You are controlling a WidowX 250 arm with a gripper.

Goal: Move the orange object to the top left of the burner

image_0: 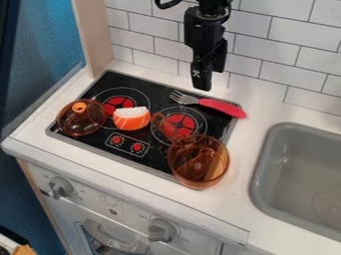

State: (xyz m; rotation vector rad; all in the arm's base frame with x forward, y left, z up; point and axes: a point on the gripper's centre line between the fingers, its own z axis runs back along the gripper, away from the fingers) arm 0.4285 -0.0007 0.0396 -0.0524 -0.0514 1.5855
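While the white counter [86, 159] takes up most of the scene, the gray sink [256, 169] sits at its right and the black stovetop [156, 162] at its left. Arm [200, 30] hangs from the top edge, gripper [202, 87] above the stovetop's far side; it's wide open. Amber pot [198, 162] at the near right corner, handle toward the middle. Left burner [119, 103] partly covered by the orange piece. Amber lid [81, 118] at its left, red-handled fork [220, 105] across the far right.

Orange piece [131, 120], white on top, is on the left burner's near right part, between lid and pot handle. It lies down and left of the gripper; only one arm, so that one serves. Orange face points to the near edge; long axis roughly left-right, right end slightly higher in view. Likely next: approach it, avoiding the lid.
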